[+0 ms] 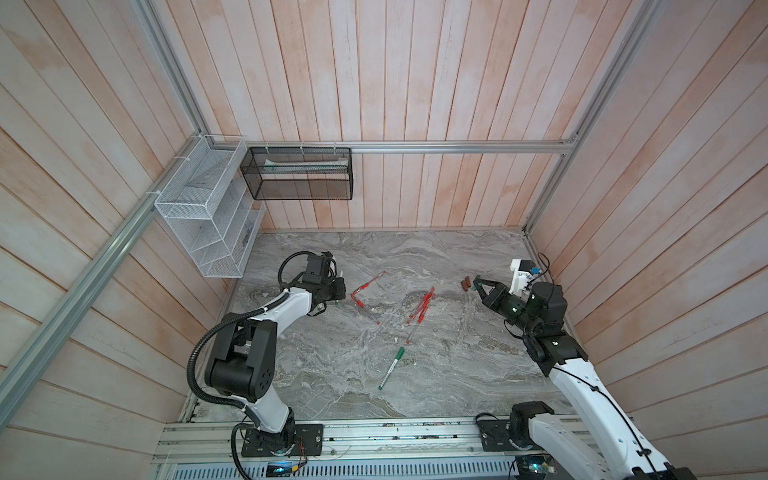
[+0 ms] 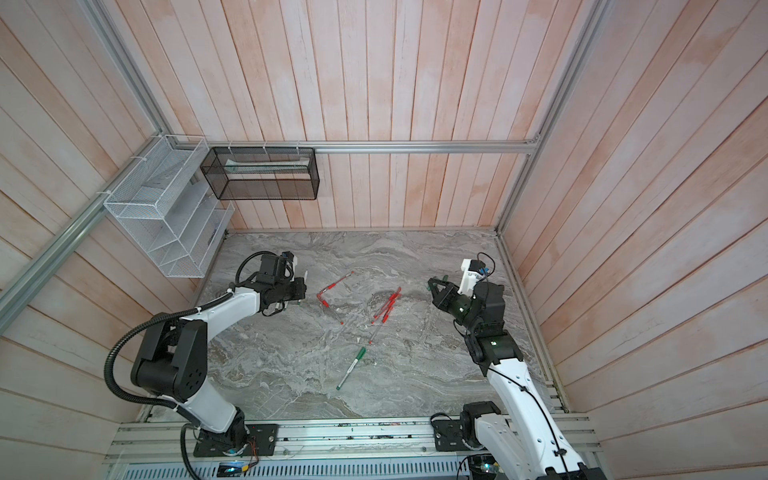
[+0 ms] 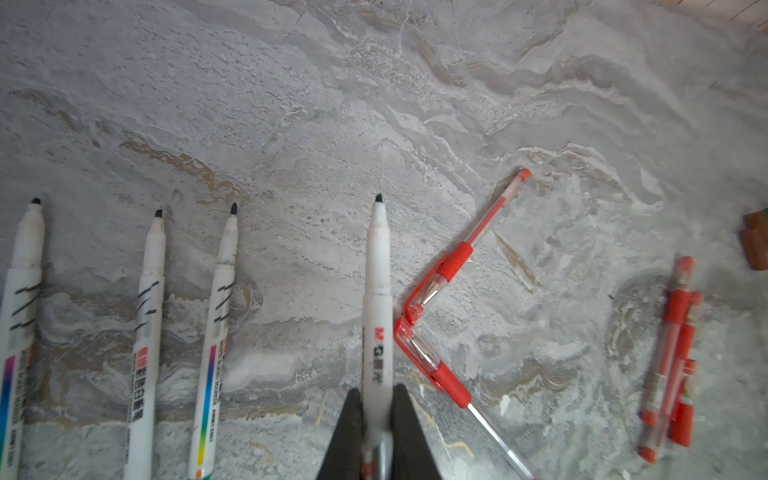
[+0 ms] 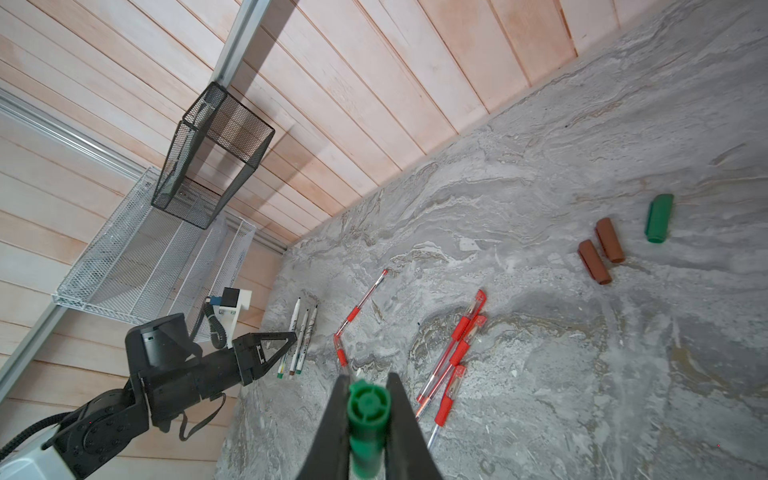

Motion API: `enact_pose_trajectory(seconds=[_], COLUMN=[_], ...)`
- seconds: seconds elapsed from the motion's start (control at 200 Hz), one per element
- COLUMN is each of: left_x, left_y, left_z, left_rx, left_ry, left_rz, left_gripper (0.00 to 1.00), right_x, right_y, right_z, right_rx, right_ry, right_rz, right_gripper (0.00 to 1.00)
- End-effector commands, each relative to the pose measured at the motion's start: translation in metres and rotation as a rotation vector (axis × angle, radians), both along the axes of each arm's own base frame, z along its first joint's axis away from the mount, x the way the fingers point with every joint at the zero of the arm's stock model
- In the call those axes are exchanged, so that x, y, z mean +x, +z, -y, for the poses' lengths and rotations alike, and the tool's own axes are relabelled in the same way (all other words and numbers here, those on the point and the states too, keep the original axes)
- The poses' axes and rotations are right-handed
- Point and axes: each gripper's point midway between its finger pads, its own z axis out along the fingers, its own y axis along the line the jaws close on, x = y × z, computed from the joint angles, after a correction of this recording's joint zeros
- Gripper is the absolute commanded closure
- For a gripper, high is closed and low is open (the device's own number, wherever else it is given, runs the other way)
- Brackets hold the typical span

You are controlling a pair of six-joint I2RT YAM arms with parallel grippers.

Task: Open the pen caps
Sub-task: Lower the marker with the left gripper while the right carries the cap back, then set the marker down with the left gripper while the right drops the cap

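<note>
Grey marble tabletop (image 1: 332, 374): red pens (image 3: 456, 257), capped green marker (image 1: 392, 368), three uncapped white markers (image 3: 145, 332), two brown caps (image 4: 595, 262), green cap (image 4: 659, 218).

Two brown caps (image 4: 595, 262) and a green cap (image 4: 659, 218) lay loose, close together; a second green cap (image 4: 366, 428) sat pinched in the right gripper (image 4: 368, 380).

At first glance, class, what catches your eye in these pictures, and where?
The left end effector grips an uncapped white marker beside three more bare markers. The right end effector pinches a green marker cap over the table's right side. Red gel pens lie scattered mid-table.
</note>
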Motion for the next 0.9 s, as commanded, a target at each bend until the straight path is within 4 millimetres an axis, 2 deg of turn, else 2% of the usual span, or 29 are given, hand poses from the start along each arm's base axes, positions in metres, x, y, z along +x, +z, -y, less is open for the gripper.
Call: enact_pose_trajectory(seconds=[0.0, 0.095, 0.2, 0.46, 0.71, 0.745, 0.815, 0.895], left_x=[0.000, -0.005, -0.009, -0.001, -0.007, -0.007, -0.009, -0.009], left_y=[-0.009, -0.023, -0.034, -0.047, -0.063, -0.064, -0.067, -0.068], left_z=[-0.001, -0.002, -0.012, -0.015, -0.022, -0.022, -0.024, -0.029], left_rx=[0.110, 0.112, 0.155, 0.174, 0.211, 0.209, 0.210, 0.226], left_ry=[-0.022, -0.004, 0.026, 0.035, 0.046, 0.050, 0.069, 0.097], left_rz=[-0.008, -0.043, -0.061, -0.095, -0.136, -0.141, -0.157, -0.165], left_gripper=[1.00, 1.00, 1.00, 1.00, 1.00, 0.97, 0.82, 0.76], right_x=[-0.007, -0.007, -0.007, -0.007, -0.007, -0.007, -0.008, -0.009], right_y=[-0.010, -0.011, -0.009, -0.008, -0.006, -0.006, -0.004, 0.001], right_z=[0.003, 0.008, 0.011, 0.014, 0.014, 0.015, 0.015, 0.015], right_rx=[-0.049, -0.060, -0.056, -0.048, -0.050, -0.048, -0.048, -0.042], right_ry=[0.012, 0.002, 0.004, -0.004, -0.002, -0.004, -0.003, -0.008], right_rz=[-0.019, -0.014, -0.017, -0.008, -0.008, -0.007, -0.005, 0.001], right_gripper=[1.00, 1.00, 1.00, 1.00, 1.00, 1.00, 1.00, 1.00])
